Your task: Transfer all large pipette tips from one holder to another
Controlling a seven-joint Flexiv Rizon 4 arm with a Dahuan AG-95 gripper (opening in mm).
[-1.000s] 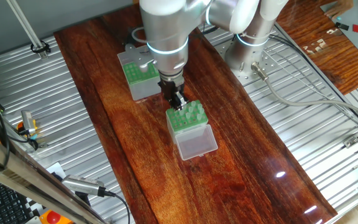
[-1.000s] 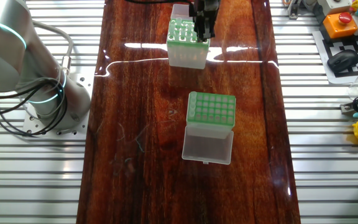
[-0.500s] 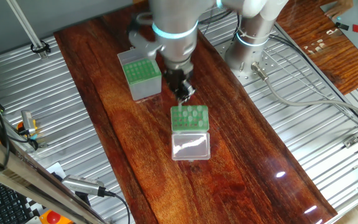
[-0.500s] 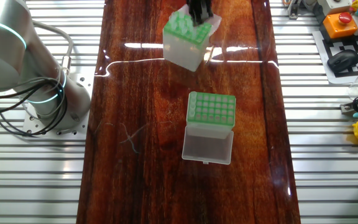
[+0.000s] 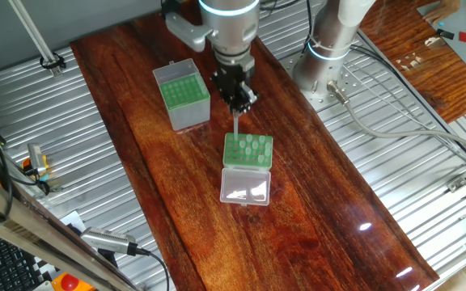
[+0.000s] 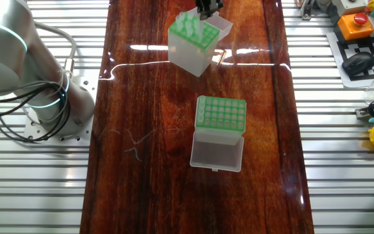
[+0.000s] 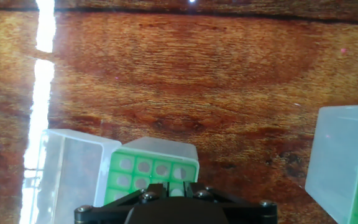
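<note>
Jaws of the black two-finger gripper [image 5: 240, 105] are pinching one slender translucent pipette tip [image 5: 237, 125], hanging it just above the whitish clear-lidded box [image 5: 247, 151] at mid-table. Far left, the grey-sided green-topped box [image 5: 184, 91] is waiting. Risk: the thin tip slipping or swinging, missing its hole.

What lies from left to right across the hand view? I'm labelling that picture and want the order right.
Clear hinged lid → green rack top of the whitish tip box, with the gripper housing just below it at the bottom edge → bare wooden table → the other box's whitish translucent side wall and green top at the right edge.
</note>
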